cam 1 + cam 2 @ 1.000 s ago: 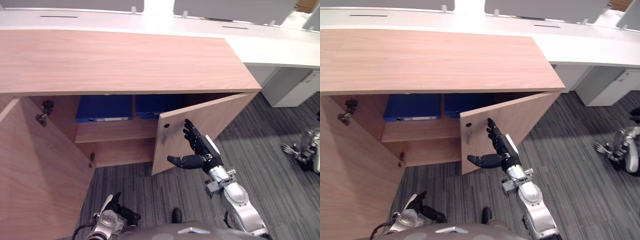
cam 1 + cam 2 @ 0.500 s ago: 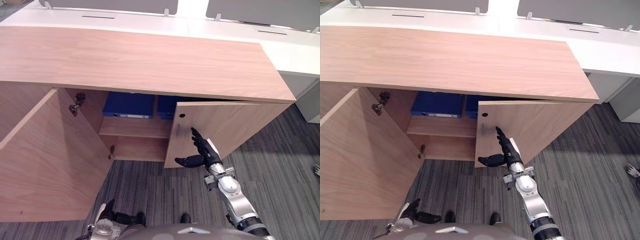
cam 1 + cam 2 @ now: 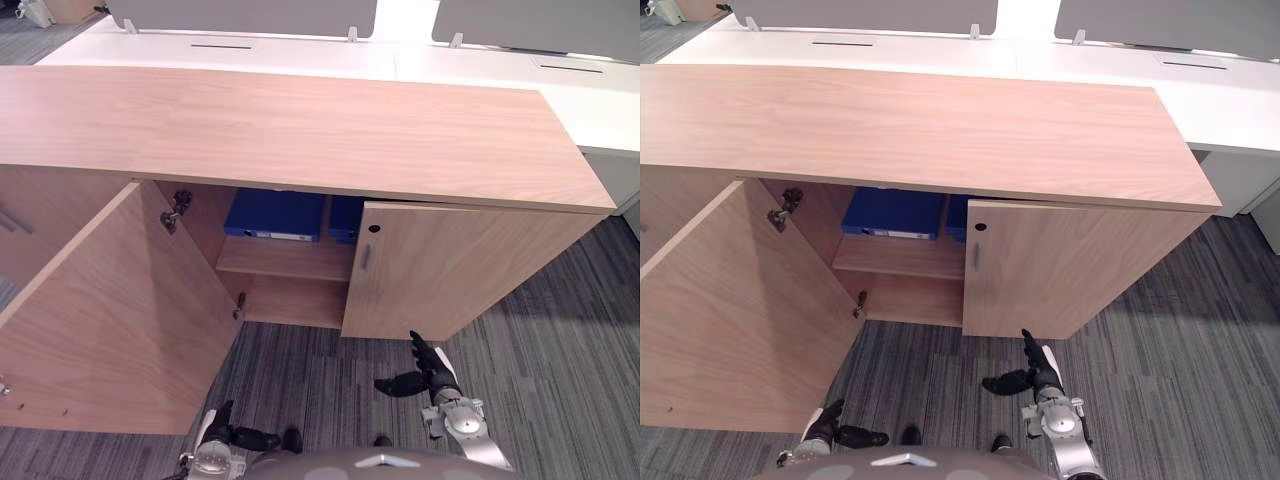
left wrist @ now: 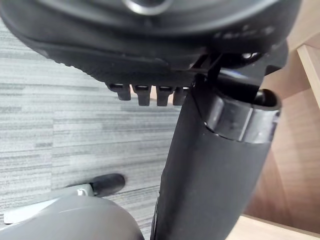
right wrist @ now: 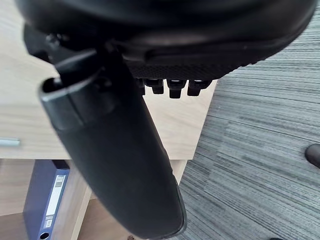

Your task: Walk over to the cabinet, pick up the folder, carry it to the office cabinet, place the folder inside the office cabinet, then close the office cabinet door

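Blue folders [image 3: 275,215] sit on the shelf [image 3: 285,258] inside the wooden cabinet [image 3: 300,130]

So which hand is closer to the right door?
Right. The right hand is in front of the right door; the left hand hangs low by the open left door.

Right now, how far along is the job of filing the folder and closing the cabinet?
Done: blue folders sit on the cabinet shelf; the right door looks shut. In hand: nothing; the open right hand hovers clear below that door, left hand hangs low. Left: the left door stands wide open.
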You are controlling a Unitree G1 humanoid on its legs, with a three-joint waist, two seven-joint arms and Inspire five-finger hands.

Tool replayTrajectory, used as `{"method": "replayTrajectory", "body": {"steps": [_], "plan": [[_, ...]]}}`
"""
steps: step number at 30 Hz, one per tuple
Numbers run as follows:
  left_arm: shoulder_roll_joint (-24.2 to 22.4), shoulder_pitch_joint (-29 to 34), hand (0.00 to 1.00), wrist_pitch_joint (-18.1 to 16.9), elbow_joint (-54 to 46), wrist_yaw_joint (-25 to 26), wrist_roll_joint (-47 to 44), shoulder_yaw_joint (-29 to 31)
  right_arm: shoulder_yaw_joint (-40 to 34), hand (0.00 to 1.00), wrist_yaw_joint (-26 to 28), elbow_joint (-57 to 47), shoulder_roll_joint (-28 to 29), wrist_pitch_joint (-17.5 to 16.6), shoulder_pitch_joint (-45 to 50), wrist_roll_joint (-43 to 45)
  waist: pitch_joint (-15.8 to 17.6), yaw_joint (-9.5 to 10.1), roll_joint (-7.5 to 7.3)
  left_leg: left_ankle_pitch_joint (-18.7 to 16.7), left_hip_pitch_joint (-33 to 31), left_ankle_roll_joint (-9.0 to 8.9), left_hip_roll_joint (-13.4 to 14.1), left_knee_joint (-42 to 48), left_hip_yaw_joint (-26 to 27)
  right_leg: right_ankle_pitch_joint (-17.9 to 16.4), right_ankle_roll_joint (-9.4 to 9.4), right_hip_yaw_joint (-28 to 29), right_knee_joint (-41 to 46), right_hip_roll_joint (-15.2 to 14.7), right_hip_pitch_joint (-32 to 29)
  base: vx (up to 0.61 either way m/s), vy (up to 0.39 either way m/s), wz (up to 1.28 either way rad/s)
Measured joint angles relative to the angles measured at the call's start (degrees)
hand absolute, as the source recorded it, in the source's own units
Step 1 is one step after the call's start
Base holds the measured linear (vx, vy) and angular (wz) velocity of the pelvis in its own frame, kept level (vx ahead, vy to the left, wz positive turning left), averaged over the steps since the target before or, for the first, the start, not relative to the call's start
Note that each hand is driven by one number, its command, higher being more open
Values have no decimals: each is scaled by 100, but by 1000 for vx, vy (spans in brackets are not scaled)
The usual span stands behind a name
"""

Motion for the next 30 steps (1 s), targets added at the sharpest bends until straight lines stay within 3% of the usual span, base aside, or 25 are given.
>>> {"method": "replayTrajectory", "body": {"steps": [5, 16, 21, 24, 30], "plan": [[-15, 176, 100, -30, -224, 138, -536, 39, -328, 100, -180, 246, 143, 6, 10, 28, 1, 3, -4, 7, 8, 9, -49, -6, -109, -25, 19, -142, -10, -45, 77, 4, 0, 13], [-537, 485, 100, -166, -903, 490, -2021, 1559, -543, 100, -364, 931, 303, 30, -230, 32, 62, 96, -63, 96, -222, 21, -221, -31, -901, -224, 95, -991, -16, -150, 290, 19, -18, 40], [-565, 535, 100, -281, -1525, 623, -2485, 2268, -544, 100, -384, 975, 266, 27, -568, 32, 114, 361, -36, 140, -331, -8, -279, -4, -1231, -311, 59, -1328, 7, -169, 346, 40, -23, 35], [-543, 554, 100, -385, -1829, 711, -2674, 2773, -542, 100, -391, 983, 261, 26, -745, 32, 200, 413, 5, 159, -315, -6, -327, -7, -1465, -370, 24, -1546, 12, -179, 482, 27, -21, 41], [-291, 599, 100, -423, -2410, 922, -2993, 3504, -541, 100, -395, 1219, 233, 28, -925, 89, 261, 674, 15, 159, -313, -7, -329, -34, -1605, -518, -50, -1606, 167, -189, 486, 20, -24, 14]]}}
